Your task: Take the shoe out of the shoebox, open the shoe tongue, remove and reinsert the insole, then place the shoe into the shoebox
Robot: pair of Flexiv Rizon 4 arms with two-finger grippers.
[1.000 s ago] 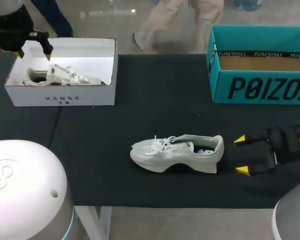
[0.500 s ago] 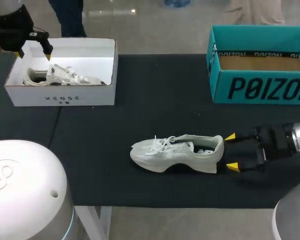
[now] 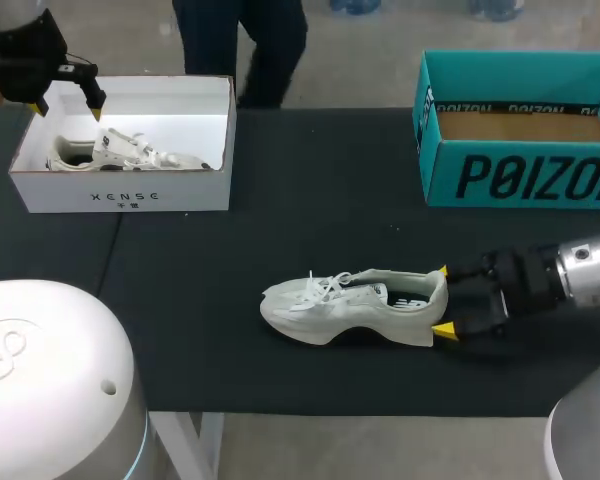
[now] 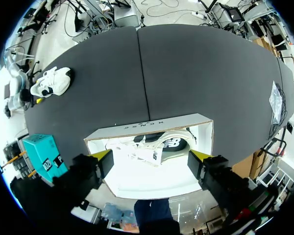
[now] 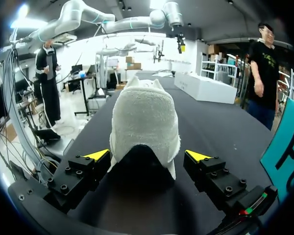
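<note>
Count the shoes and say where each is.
2. One white shoe lies on the black table, heel between the open fingers of the right gripper. A second shoe lies inside the white shoebox, under the left gripper. The teal box may hide more.

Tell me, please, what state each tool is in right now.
Left tool: open, empty, above the white shoebox.
Right tool: open, straddling the heel of the shoe, not gripping.

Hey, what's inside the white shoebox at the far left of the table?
One white sneaker lies inside the white shoebox, filling much of its length. The box floor beneath the sneaker is covered, so anything underneath it cannot be seen.
</note>
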